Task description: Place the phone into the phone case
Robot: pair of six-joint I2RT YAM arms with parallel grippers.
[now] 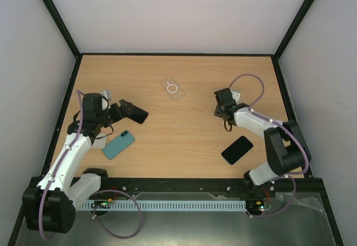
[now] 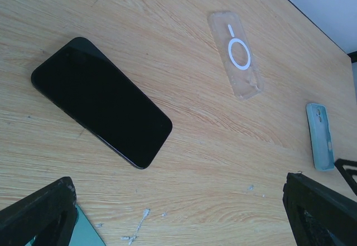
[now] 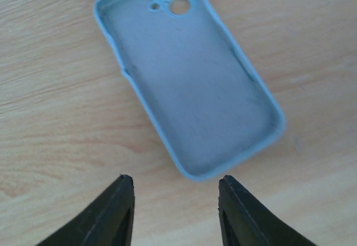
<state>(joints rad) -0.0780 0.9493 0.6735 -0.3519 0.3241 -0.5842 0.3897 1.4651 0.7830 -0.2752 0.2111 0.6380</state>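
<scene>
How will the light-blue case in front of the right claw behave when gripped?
The light-blue case is an empty thin-walled shell, so probably light and bendy if squeezed. Lying flat and open side up, it should slide, not roll.

Phones and cases spread across the counter [image 1: 184, 140], between two arms.
The middle case [image 1: 173, 88] lies farthest back, between the arms. A phone [image 1: 134, 112] lies just ahead of the left end effector [image 1: 118, 112]. Nearer the front edge, beside the left arm, lies a phone-shaped slab [image 1: 118, 145]. The other case [image 3: 189, 84] lies hollow side up on the counter, just beyond the right end effector [image 3: 175, 184] and apart from its fingers. Nearer the front edge, beside the right arm, lies another phone [image 1: 237, 149].
</scene>
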